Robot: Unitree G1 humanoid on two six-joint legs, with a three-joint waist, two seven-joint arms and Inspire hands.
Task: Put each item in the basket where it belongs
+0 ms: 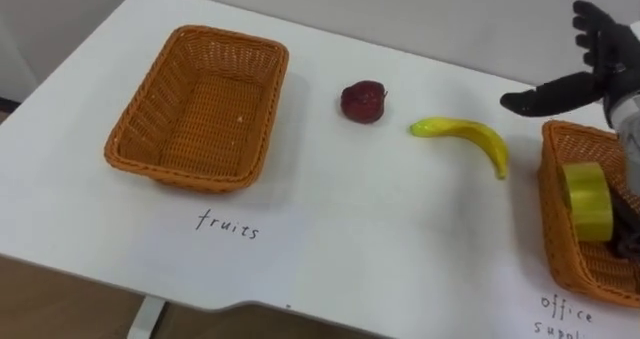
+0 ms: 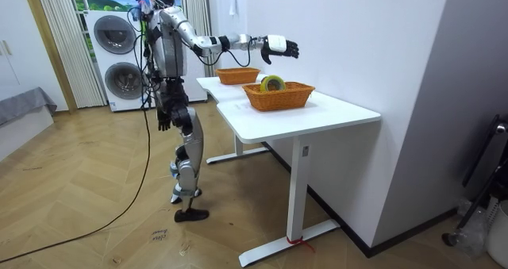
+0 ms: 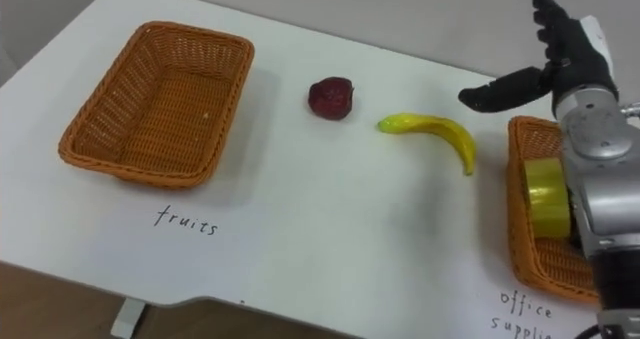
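Note:
A dark red apple (image 1: 363, 101) and a yellow banana (image 1: 468, 138) lie on the white table (image 1: 380, 229) between two wicker baskets. The left basket (image 1: 200, 107), above a sheet marked "fruits", holds nothing. The right basket (image 1: 585, 214) holds a yellow tape roll (image 1: 588, 201) and a dark object (image 1: 628, 234). My right hand (image 1: 585, 64) hovers open above the far end of the right basket, only the thumb spread, nothing in it. In the room view my left hand (image 2: 163, 121) hangs by my hip.
I stand at the table's long side, facing a white wall (image 2: 357, 39). A paper label (image 1: 565, 314) lies before the right basket. Two stacked washing machines (image 2: 119, 59) stand behind me.

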